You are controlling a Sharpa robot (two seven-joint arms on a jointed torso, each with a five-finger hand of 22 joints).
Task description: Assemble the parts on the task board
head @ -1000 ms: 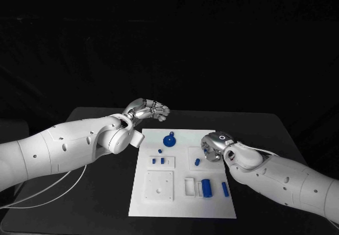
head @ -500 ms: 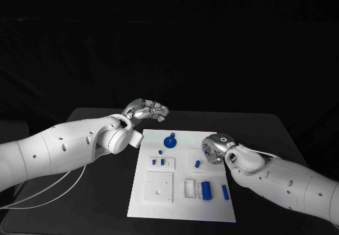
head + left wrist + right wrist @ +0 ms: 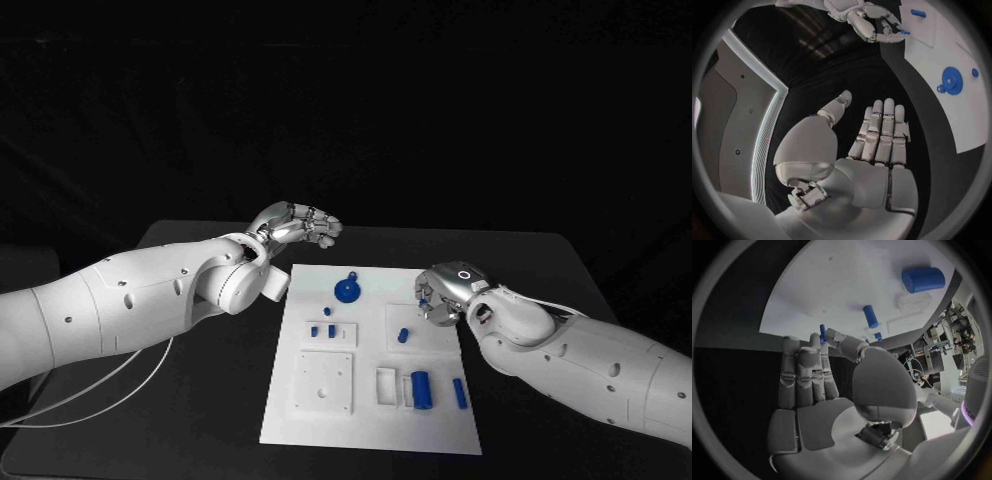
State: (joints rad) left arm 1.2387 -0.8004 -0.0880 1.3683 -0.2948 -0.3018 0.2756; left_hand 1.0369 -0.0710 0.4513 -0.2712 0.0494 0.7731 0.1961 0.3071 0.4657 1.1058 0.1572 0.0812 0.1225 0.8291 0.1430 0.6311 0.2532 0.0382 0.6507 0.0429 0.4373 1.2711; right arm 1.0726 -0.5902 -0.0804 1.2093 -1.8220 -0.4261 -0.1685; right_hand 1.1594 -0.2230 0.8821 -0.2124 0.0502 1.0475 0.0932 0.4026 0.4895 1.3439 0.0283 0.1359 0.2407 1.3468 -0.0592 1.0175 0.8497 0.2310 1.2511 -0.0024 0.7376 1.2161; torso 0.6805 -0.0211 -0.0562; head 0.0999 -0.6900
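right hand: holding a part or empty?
Holding. The right hand pinches a small blue peg between thumb and fingertip, at the white board's edge.

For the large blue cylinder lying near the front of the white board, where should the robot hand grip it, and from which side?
Probably from above, fingers on its two long sides at mid-length. The large blue cylinder lies flat on the task board, with a white block close on one side and a thin blue pin on the other, so a narrow pinch suits.

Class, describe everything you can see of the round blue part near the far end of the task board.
The round blue part is a flat disc with a paler centre and a small knob sticking out at its rim. It looks like plastic. It lies on the white task board near the far edge, beside a smaller blue piece. Neither hand touches it.
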